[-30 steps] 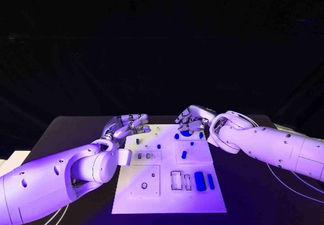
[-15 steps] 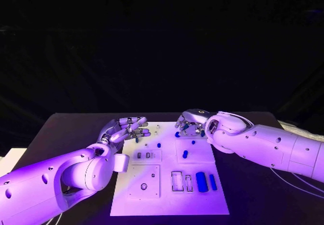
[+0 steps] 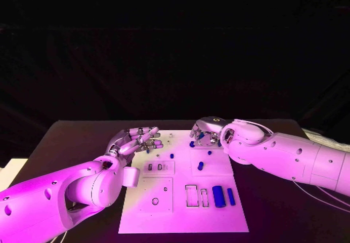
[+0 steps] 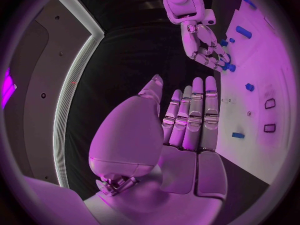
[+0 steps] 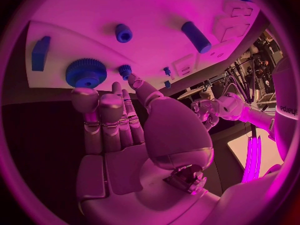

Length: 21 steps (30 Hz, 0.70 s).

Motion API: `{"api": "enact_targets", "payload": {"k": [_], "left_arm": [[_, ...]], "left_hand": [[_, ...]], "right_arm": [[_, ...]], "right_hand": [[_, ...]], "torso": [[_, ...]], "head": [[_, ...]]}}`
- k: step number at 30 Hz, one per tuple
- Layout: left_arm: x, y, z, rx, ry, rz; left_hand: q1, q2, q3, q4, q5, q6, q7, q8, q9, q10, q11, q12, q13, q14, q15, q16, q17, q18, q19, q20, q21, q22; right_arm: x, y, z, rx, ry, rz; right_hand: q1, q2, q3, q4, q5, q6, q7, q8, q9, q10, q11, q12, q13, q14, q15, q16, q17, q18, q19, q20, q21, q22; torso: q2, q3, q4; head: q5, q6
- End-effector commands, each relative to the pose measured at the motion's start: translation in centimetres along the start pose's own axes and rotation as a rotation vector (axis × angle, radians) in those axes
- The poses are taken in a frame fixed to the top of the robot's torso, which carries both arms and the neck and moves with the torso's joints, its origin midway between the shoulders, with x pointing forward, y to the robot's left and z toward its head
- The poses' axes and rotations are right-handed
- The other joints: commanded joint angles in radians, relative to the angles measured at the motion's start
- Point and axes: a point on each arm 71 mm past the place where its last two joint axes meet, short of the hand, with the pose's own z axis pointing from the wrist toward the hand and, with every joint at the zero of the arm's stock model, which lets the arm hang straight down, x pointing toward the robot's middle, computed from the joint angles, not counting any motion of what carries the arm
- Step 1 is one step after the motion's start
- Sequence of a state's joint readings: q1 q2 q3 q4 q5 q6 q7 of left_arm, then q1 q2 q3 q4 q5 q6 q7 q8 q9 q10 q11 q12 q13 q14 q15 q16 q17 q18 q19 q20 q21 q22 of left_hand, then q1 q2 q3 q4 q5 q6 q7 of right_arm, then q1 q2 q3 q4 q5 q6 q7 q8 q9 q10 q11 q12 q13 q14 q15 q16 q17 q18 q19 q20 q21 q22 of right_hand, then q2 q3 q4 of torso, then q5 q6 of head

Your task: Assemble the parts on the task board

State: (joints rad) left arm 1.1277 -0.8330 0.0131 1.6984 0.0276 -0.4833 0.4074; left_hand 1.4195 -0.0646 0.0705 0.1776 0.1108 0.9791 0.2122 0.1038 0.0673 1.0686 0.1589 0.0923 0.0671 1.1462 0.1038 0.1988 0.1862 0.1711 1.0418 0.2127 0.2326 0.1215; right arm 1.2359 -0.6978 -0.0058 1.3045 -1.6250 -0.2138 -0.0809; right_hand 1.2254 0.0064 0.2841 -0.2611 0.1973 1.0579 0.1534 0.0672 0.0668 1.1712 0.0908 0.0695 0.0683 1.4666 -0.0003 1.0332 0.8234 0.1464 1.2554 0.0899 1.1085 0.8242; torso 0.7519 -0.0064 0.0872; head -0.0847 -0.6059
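The task board [image 3: 182, 212], a white plate, lies lengthwise down the middle of the black table [image 3: 73, 136], and there's bare dark tabletop on both long sides of it and beyond its far edge. The left hand [image 3: 137, 139] hangs over the board's far left corner, right at the left edge, fingers stretched out side by side and a little apart, nothing in them; the left wrist view has the fingers [image 4: 194, 115] straight and level with the board's rim. The right hand [image 3: 205, 132] is across from it at the far right corner, palm down over the board's end, fingers curled and free of any part. In the right wrist view its fingertips [image 5: 100, 102] stop just short of a blue gear [image 5: 85, 73] and a smaller blue gear [image 5: 125, 71] sitting beside it, both close to the board's far edge; whether a fingertip touches either, I cannot tell. A flat blue block [image 5: 40, 52] lies near the corner there, and a round blue peg with a hole [image 5: 124, 33] stands further in. Between the two hands the middle of the board is open, with a small blue part [image 3: 172, 156] and a blue oblong part [image 3: 200, 165] apart from each other. Near the close end, right side, a long blue bar [image 3: 217, 193] and a thinner blue bar [image 3: 230, 196] lie side by side next to two outlined slots [image 3: 191, 195], well away from either hand.
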Motion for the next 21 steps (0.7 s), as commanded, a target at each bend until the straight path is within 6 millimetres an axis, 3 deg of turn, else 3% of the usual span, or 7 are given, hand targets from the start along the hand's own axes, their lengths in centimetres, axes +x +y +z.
{"api": "enact_targets", "payload": {"k": [1,11,21], "left_arm": [[0.29,-0.10,0.00,-0.001,0.024,-0.013],[0.21,-0.10,0.02,-0.006,0.025,-0.013],[0.21,-0.14,0.05,-0.009,0.031,-0.018]], "left_hand": [[-0.006,0.000,-0.003,-0.004,-0.005,0.002,0.002,-0.007,-0.001,0.003,0.000,-0.004,0.000,0.008,0.002,0.000,0.002,0.011,0.010,0.000,0.007,0.001],[-0.005,0.002,-0.003,-0.007,-0.004,0.000,0.004,-0.009,-0.001,0.001,0.001,-0.007,0.000,0.008,0.002,-0.001,0.005,0.010,0.012,0.000,0.007,0.002],[-0.004,0.002,-0.003,-0.008,-0.004,0.000,0.004,-0.009,-0.001,0.000,0.001,-0.008,0.000,0.008,0.002,-0.001,0.005,0.010,0.013,0.000,0.007,0.002]], "right_arm": [[0.17,0.14,0.15,0.005,0.027,-0.025],[0.43,0.51,0.38,-0.005,0.059,-0.022],[0.72,0.52,0.59,0.009,0.093,-0.035]], "right_hand": [[-0.006,0.005,0.009,0.001,-0.003,0.010,-0.001,0.000,0.002,0.001,-0.003,-0.002,-0.001,0.021,-0.001,0.005,0.002,-0.013,0.000,0.005,0.009,0.007],[-0.007,0.005,0.023,0.007,-0.007,0.021,-0.004,0.000,0.003,0.002,-0.006,-0.003,-0.002,0.025,-0.004,0.055,0.056,-0.019,0.009,0.007,0.046,0.052],[-0.003,0.007,0.049,0.015,-0.011,0.033,-0.006,0.000,0.003,0.011,-0.009,-0.002,-0.002,0.037,-0.005,0.145,0.155,-0.037,0.050,0.007,0.134,0.171]], "torso": [[0.004,-0.0010,0.0045],[0.008,-0.0045,0.0119],[0.012,-0.0063,0.0200]], "head": [[-0.003,0.000],[0.001,-0.001],[-0.013,-0.009]]}}
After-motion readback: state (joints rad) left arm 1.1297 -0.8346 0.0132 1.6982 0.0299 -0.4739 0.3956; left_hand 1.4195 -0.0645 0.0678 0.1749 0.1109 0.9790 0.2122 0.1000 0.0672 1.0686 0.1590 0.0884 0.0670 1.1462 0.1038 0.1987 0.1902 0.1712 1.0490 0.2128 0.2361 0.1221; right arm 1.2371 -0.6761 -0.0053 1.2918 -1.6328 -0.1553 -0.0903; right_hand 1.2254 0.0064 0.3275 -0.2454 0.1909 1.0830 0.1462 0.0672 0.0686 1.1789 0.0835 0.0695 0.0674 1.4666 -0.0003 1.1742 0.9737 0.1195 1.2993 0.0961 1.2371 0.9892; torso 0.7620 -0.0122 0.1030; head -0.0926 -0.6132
